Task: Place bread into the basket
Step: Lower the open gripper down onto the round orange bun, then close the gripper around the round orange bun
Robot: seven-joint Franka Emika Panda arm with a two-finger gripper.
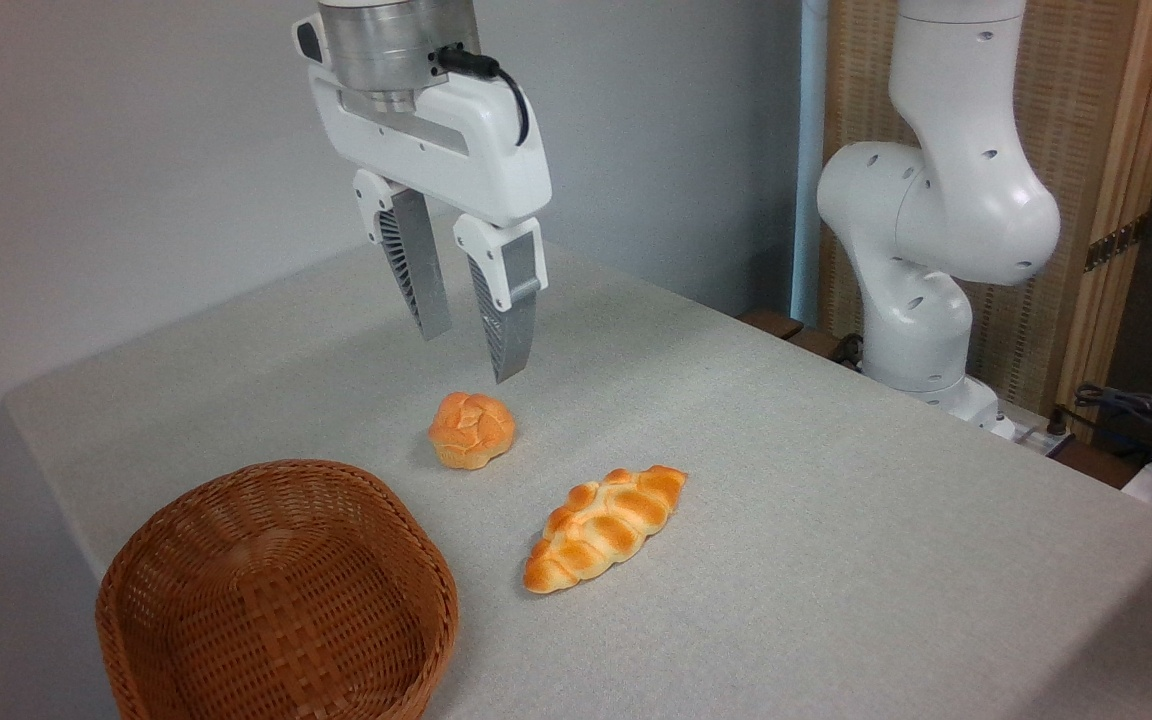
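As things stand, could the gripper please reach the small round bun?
Probably yes: the gripper hangs open well above the bun, with nothing between them.

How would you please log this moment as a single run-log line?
phase: approach | gripper: open, empty, above bun | bun: on table | basket: empty | braided loaf: untouched

one bun (472,430), one braided loaf (604,527), one basket (276,596).
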